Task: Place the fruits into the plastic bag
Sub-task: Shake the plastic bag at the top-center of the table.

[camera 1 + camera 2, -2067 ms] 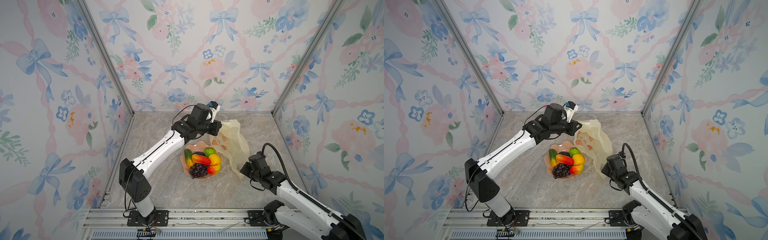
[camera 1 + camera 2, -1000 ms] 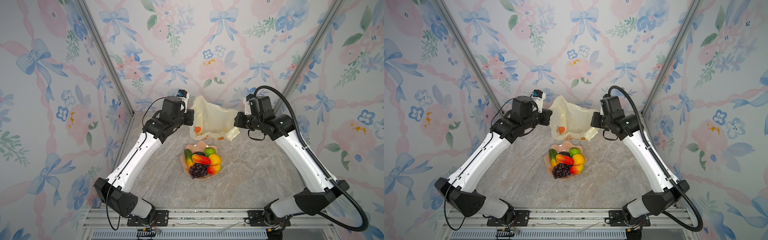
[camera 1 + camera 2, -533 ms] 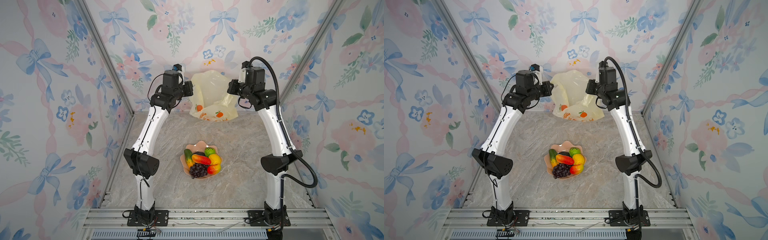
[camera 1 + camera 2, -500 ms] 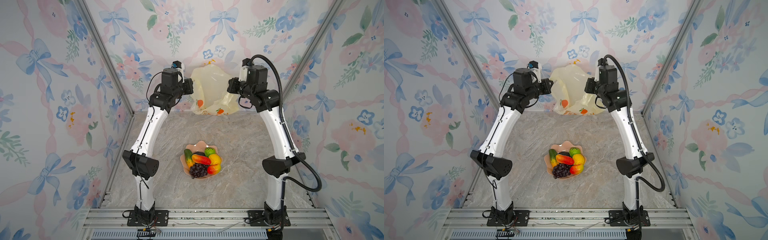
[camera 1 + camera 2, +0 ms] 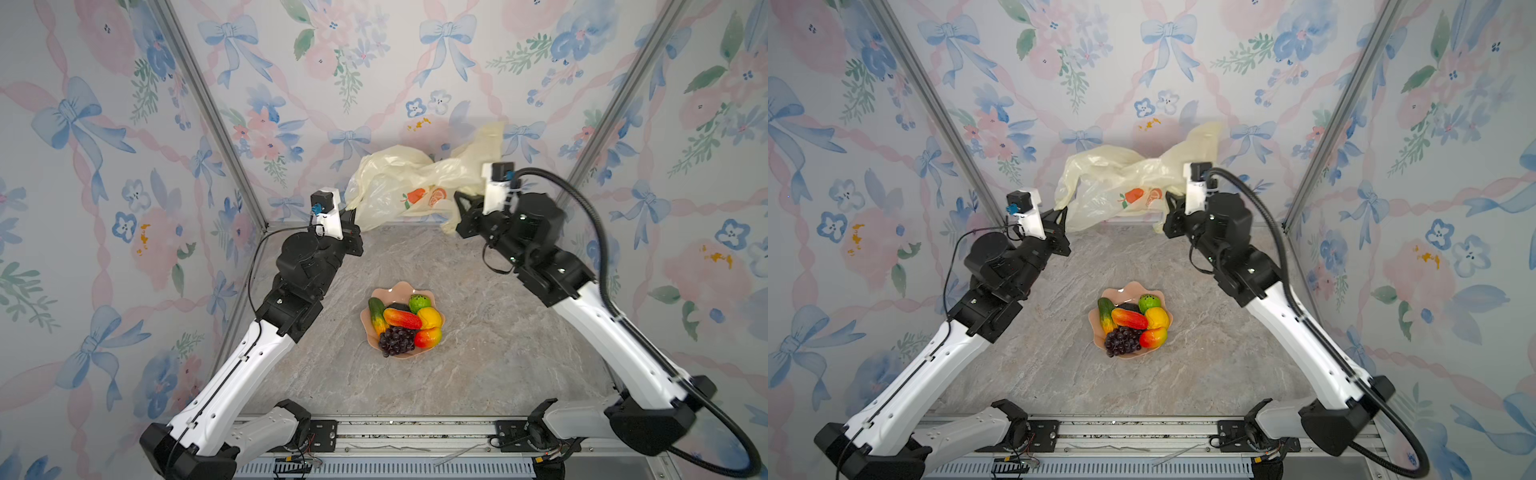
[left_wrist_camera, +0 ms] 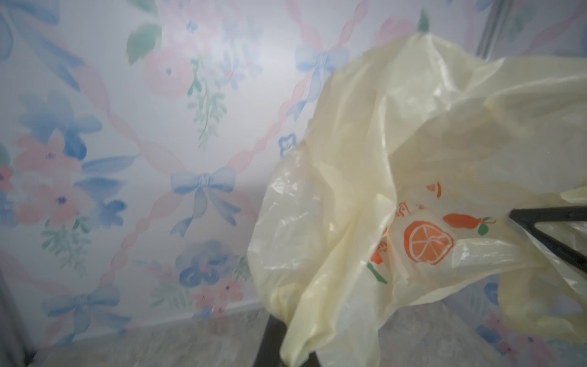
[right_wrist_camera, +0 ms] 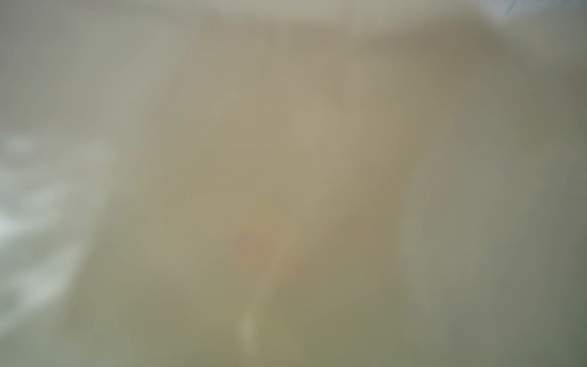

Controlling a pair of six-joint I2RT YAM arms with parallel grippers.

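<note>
One crinkly, translucent plastic bag (image 5: 399, 178)

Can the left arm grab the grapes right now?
Probably not yet. Nothing blocks the grapes, lying uncovered in the bowl, but the left gripper is shut on the bag, holding it up at the back with the right gripper. It would have to let go first.
</note>
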